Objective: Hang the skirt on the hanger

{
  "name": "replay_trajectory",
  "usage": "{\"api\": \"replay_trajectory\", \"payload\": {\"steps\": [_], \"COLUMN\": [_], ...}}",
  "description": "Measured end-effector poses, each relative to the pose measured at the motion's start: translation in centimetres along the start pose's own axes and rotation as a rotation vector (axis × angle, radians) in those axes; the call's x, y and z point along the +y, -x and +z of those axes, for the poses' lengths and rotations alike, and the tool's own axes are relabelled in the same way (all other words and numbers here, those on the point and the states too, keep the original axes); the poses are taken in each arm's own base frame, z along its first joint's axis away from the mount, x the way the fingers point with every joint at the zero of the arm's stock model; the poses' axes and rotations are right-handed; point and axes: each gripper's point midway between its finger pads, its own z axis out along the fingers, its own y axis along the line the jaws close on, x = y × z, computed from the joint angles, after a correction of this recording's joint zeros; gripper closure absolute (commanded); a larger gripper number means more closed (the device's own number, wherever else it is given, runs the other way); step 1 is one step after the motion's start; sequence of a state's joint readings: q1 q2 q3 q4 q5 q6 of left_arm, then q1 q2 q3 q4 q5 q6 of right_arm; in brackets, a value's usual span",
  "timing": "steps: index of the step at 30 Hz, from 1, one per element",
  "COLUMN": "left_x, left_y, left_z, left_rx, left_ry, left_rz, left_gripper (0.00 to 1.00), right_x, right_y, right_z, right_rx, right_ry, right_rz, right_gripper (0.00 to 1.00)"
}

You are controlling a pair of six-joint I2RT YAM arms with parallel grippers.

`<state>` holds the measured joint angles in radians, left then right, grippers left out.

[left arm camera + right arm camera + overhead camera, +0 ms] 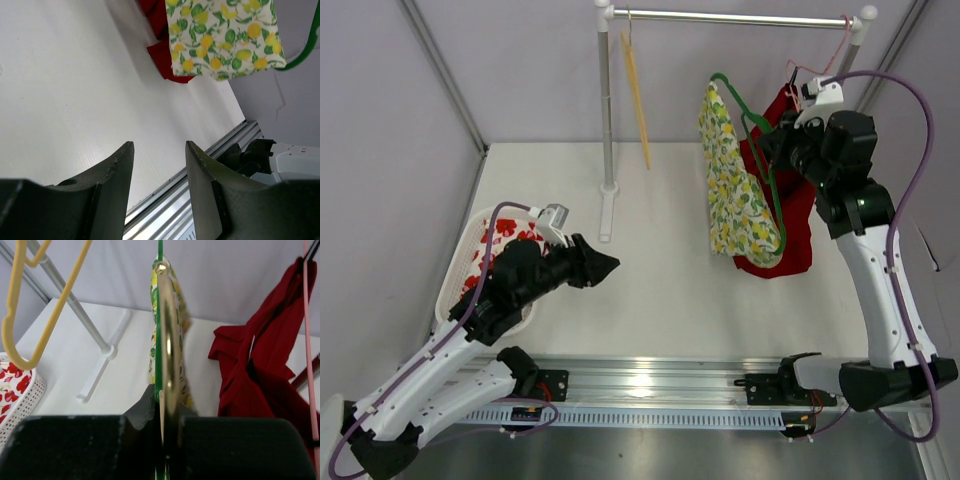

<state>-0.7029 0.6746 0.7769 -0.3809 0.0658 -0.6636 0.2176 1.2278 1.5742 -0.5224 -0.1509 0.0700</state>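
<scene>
Robot lab test cell, not a home. White table (660, 290) is boxed in by plain grey panels (380, 150) on metal struts (442, 75), seen at upper left and upper right of the top view. An aluminium rail (650, 385) runs along the bottom edge with the left arm (470, 330) and right arm (880, 290) bolted on, a purple cable (920, 120) looping off the right one. Props are few: small rack (740, 17) at top centre, basket (455, 280) at left edge. Wrist views show the same tabletop and blank panels, plus a lemon-print cloth and a red garment.
</scene>
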Motion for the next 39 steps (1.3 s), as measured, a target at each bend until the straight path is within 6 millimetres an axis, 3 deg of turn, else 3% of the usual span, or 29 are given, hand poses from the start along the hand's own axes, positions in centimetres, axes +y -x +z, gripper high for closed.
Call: {"api": "replay_trajectory", "payload": {"steps": [11, 19, 28, 39], "left_x": [-0.7, -1.0, -1.4, -1.3], "left_y": [0.1, 0.1, 0.7, 0.6], "left_z": [0.6, 0.7, 0.8, 1.1], "left_rx": [0.046, 0.062, 0.058, 0.066], "left_ry": [-0.015, -0.018, -0.026, -0.019], "left_rz": [0.042, 0.051, 0.06, 0.059], "left_gripper": [0.5, 0.5, 0.5, 0.5], "right_x": [-1.2, -2.6, -5.2, -6.4], "right_y": [8.3, 11.7, 12.8, 11.0], "right_z": [6.3, 10.8, 15.2, 17.1], "right_rx": [-0.172, -0.257, -0.285, -0.246], "right_ry": [0.046, 0.04, 0.026, 0.021], "right_rz": [-0.013, -0.008, 0.019, 0.049], "right_gripper": [1.0, 1.0, 1.0, 1.0]}}
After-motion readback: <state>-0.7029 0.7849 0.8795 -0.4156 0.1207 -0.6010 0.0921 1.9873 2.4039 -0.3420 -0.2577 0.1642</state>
